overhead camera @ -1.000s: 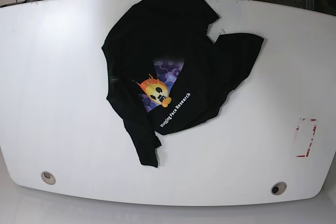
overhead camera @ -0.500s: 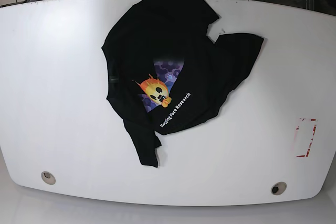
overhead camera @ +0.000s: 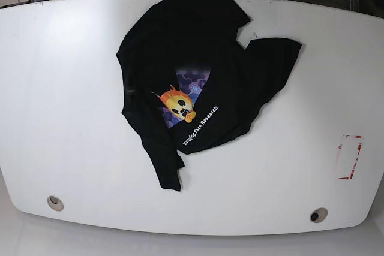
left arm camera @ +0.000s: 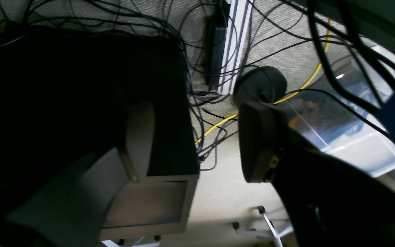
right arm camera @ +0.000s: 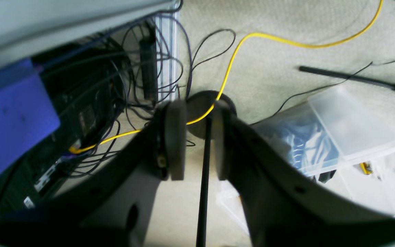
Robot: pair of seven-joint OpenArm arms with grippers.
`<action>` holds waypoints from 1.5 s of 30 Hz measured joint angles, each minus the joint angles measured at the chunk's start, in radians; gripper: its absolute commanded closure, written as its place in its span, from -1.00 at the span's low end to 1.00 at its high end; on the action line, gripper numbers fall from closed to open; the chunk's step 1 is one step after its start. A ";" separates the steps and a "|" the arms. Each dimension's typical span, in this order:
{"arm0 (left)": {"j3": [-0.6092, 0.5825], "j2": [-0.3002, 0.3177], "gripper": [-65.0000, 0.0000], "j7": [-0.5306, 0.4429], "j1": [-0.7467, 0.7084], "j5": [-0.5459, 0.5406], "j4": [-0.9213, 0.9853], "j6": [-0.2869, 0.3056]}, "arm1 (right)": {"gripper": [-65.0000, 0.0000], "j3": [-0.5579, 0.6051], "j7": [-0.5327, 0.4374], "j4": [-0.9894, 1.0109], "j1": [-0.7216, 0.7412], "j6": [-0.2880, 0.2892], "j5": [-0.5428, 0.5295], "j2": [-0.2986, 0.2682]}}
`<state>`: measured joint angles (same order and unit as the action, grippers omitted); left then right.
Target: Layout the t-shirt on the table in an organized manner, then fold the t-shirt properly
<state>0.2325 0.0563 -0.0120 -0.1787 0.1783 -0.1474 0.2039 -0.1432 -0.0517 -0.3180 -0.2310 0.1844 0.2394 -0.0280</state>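
While crumpled at upper centre of bench (overhead camera: 60, 88), t-shirt (overhead camera: 198, 76) slanting upper-right to lower-left, neither arm near; left end effector (left arm camera: 197, 137) agape, right end effector (right arm camera: 199, 144) narrowly parted, both empty.

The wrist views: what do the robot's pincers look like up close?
Both are matte black. The left pincer has two flat, rounded-rectangle fingers on thick curved arms. The right pincer has the same slab-like pads, with small screw holes in its black body.
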 measured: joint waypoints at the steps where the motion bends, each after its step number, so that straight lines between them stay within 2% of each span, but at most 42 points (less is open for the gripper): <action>1: 0.001 0.000 -0.11 -0.003 -0.006 0.000 -0.013 0.001 | 0.60 0.000 -0.014 0.000 -0.004 0.000 0.000 0.000; 5: 0.001 -0.002 -0.11 -0.044 -0.057 0.000 -0.085 0.002 | 0.60 -0.002 -0.094 -0.002 -0.022 0.000 -0.002 0.002; 11: 0.001 -0.004 -0.11 -0.084 -0.144 -0.004 -0.206 0.002 | 0.60 -0.003 -0.090 -0.042 -0.075 -0.001 -0.007 0.000; 21: 0.000 -0.013 -0.11 -0.087 -0.337 -0.008 -0.518 0.002 | 0.60 -0.003 -0.080 -0.396 -0.277 0.001 -0.007 0.030; 32: -0.001 0.000 -0.11 -0.080 -0.587 -0.142 -0.925 0.002 | 0.60 -0.001 -0.076 -0.752 -0.512 0.005 -0.006 0.063; 45: -0.002 0.005 -0.11 -0.067 -0.877 -0.150 -1.300 0.005 | 0.60 -0.001 -0.074 -1.086 -0.765 0.003 -0.007 0.090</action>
<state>0.2310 0.0612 -0.0788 -1.0557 0.0280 -1.4475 0.2089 -0.1440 -0.1257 -1.4040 -0.9962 0.1875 0.2325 0.0616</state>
